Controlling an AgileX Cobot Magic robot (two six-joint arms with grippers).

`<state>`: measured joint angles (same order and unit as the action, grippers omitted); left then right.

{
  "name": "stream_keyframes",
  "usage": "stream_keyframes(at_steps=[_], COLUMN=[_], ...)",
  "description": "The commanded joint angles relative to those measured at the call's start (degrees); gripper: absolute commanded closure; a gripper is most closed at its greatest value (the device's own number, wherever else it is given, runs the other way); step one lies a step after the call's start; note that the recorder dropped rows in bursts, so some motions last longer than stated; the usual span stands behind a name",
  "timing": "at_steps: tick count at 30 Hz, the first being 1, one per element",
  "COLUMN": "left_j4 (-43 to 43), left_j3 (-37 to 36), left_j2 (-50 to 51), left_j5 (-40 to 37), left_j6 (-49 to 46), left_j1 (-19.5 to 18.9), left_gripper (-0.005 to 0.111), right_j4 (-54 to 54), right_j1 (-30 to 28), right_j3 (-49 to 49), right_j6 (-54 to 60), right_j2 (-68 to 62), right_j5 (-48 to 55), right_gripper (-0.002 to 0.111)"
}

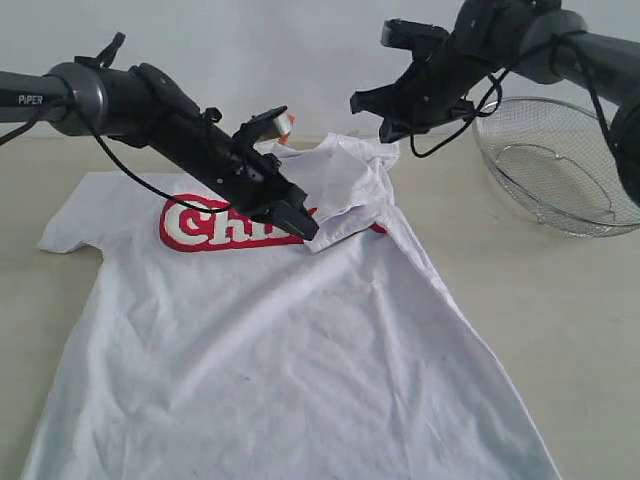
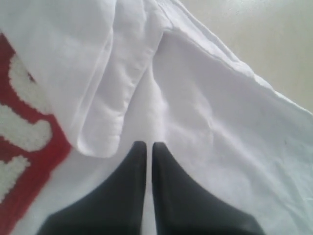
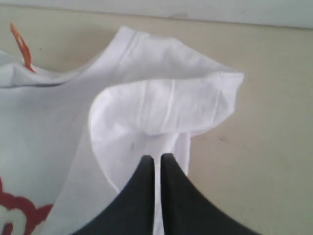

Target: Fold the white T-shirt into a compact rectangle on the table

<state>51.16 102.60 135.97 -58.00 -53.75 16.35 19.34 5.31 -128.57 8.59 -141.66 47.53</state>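
Note:
The white T-shirt (image 1: 290, 350) lies spread face up on the table (image 1: 580, 330), with red-outlined lettering (image 1: 215, 225) across the chest. Its right sleeve (image 1: 350, 185) is folded inward over the chest, hiding the end of the lettering. My left gripper (image 1: 303, 228) is shut just above the shirt at the tip of that folded sleeve (image 2: 112, 98); nothing shows between its fingers (image 2: 146, 145). My right gripper (image 1: 358, 102) hangs shut in the air above the right shoulder. Below it lies the folded sleeve (image 3: 166, 107); it (image 3: 157, 157) holds nothing.
A round wire-mesh basket (image 1: 550, 165) stands on the table at the back right, close under the right arm. Bare table shows to the right of the shirt (image 3: 274, 147) and along its left edge (image 1: 30, 320).

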Motion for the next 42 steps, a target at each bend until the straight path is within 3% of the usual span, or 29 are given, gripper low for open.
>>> stream_keyframes(at_steps=[1,10,21,30,42], left_j4=[0.0,0.0,-1.7,-2.5,-2.5], left_j3=[0.4,0.4,0.4,0.4,0.4], left_j2=[-1.5,-1.6,-1.6,-1.6,-1.6], left_j5=[-0.9,-1.9,-2.0,-2.0,-1.4], left_j6=[0.2,1.1,1.4,1.7,1.9], left_j1=[0.2,0.2,0.2,0.2,0.2], left_gripper=[0.102,0.102,0.102,0.102,0.102], right_j4=[-1.4,2.9,4.9,16.5,9.6], right_j1=[-0.6,-0.6,3.4,6.8,0.5], right_j3=[-0.1,-0.1,-0.1,-0.1,-0.1], right_j6=[2.5,4.8,6.6,13.2,8.1], right_j2=[0.1,-4.2,-3.6,-2.7,-1.6], right_j5=[3.8,5.4,4.2,0.8,-2.3], right_gripper=[0.108,0.108,0.108,0.108,0.108])
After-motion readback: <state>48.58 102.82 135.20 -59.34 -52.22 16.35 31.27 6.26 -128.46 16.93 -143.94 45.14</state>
